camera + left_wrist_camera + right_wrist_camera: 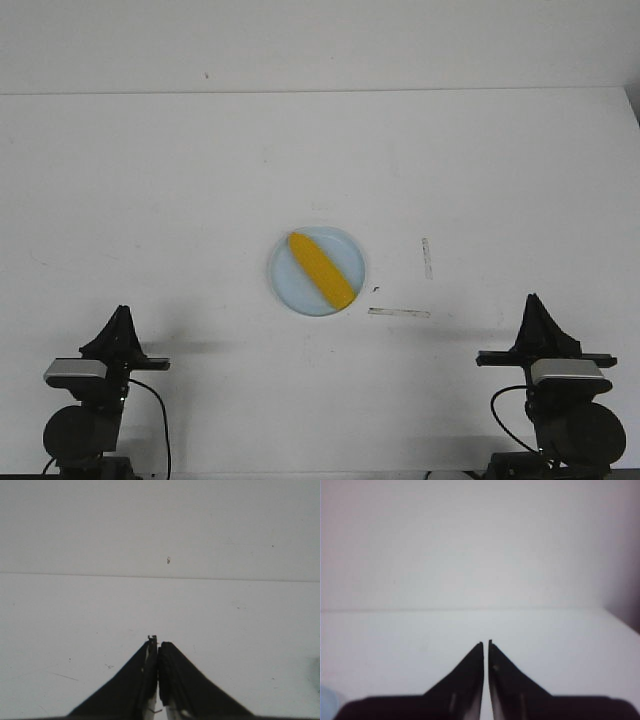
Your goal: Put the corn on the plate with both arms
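Your corn (320, 270) lies diagonally across the plate (285, 290) mid-bench, so the placing looks done, which fits both the left claw (122, 318) and right claw (534, 306) sitting closed, empty and well apart from it.

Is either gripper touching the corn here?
Apart. The front view shows the corn lying on the plate, with bare table between it and the left gripper and right gripper.

Both arm bases (85, 440) cut off at the front view's bottom edge.
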